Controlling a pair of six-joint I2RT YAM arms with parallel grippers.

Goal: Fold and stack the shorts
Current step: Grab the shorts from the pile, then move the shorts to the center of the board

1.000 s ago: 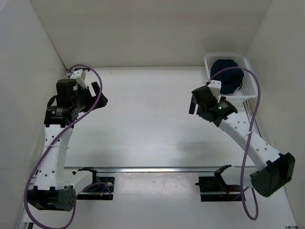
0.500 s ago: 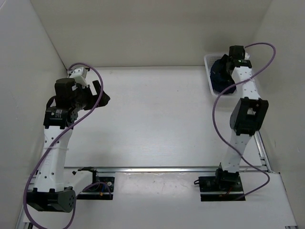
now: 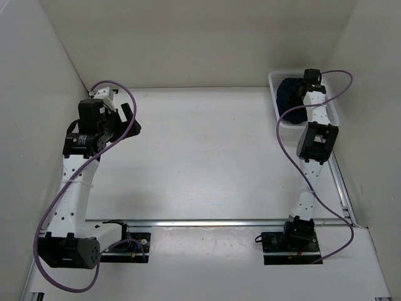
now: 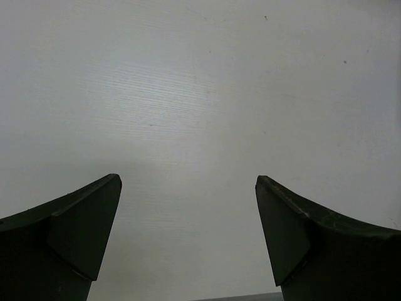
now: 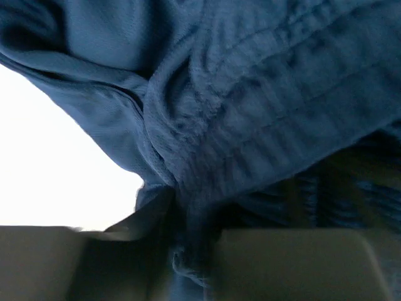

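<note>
From above, the shorts [image 3: 288,94] lie bunched inside the white basket [image 3: 273,79], and the right arm reaches in, presumably to lift them out for folding. In the left wrist view, the left hand [image 4: 188,180] is spread wide over the bare counter [image 4: 200,75], well apart from the basket, likely waiting. In the right wrist view, the right hand [image 5: 185,251] is narrowed on a fold of navy cloth, seemingly pinching it.

Top view: bright, even, diffuse light; white bench [image 3: 207,157] and walls [image 3: 188,44] near washed out, shadows faint. Left wrist view: sharp; left hand [image 4: 188,188] dark, underexposed. Right wrist view: shorts [image 5: 250,94] blurred, too close for focus; blown-out white patch at left.
</note>
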